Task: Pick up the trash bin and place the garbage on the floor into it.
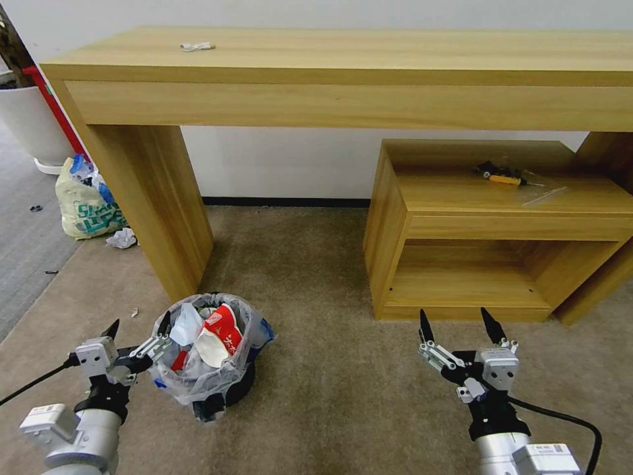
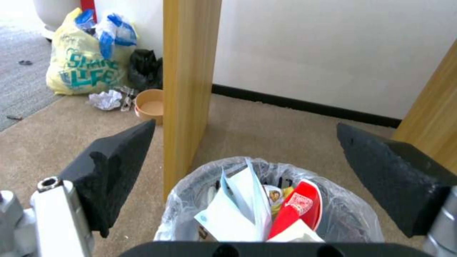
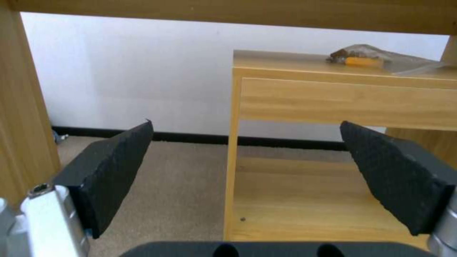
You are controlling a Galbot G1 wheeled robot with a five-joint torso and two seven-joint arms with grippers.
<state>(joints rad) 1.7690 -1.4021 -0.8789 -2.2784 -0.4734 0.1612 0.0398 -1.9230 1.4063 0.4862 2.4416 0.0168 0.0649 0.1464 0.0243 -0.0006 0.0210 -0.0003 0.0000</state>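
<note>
The trash bin stands on the carpet beside the desk leg, a small black bin with a clear bag over its rim. It holds a red carton, white paper and other garbage. My left gripper is open at the bin's left side, one finger close to the bag's rim; in the left wrist view the left gripper spans wide above the bin. A crumpled tissue and a small white scrap lie on the floor. My right gripper hangs open and holds nothing, facing the low shelf.
A wooden desk spans the back, its leg just behind the bin. A low wooden shelf with a yellow-handled tool is on the right. A yellowish printed shopping bag, a brown bowl and a white planter are at the left.
</note>
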